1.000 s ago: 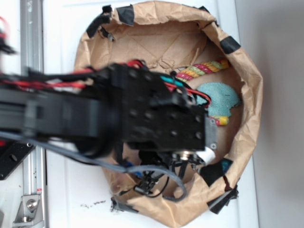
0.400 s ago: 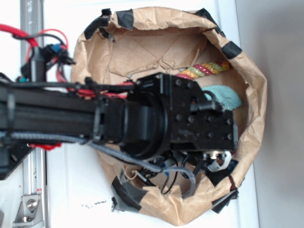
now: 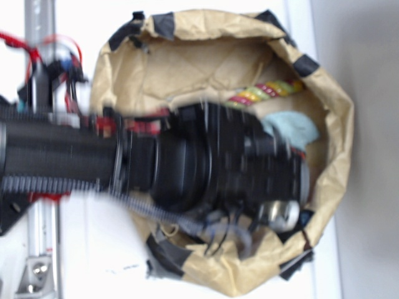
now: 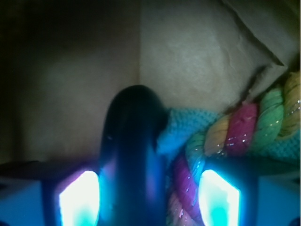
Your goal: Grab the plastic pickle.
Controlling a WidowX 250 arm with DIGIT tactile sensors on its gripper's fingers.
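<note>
In the wrist view the plastic pickle [image 4: 134, 155], a dark glossy oblong with a rounded end, lies lengthwise between my gripper's [image 4: 149, 200] two glowing pads. The left pad [image 4: 80, 200] sits close beside it. A loop of multicoloured rope [image 4: 244, 129] lies between the pickle and the right pad [image 4: 218, 202]. The pads stand wide apart, so the gripper is open around both. In the exterior view the black arm [image 3: 206, 156] reaches down into the brown paper bag [image 3: 187, 62] and hides the pickle and the fingers.
A light teal cloth [image 4: 181, 132] lies under the rope, just past the pickle's tip; it also shows beside the wrist [image 3: 293, 131]. The rope [image 3: 265, 93] runs along the bag's far side. Crumpled paper walls with black tape ring the space closely.
The arm has pushed further right and deeper into the bag, its wrist now covering more of the teal cloth. The exterior image is motion-blurred now.
</note>
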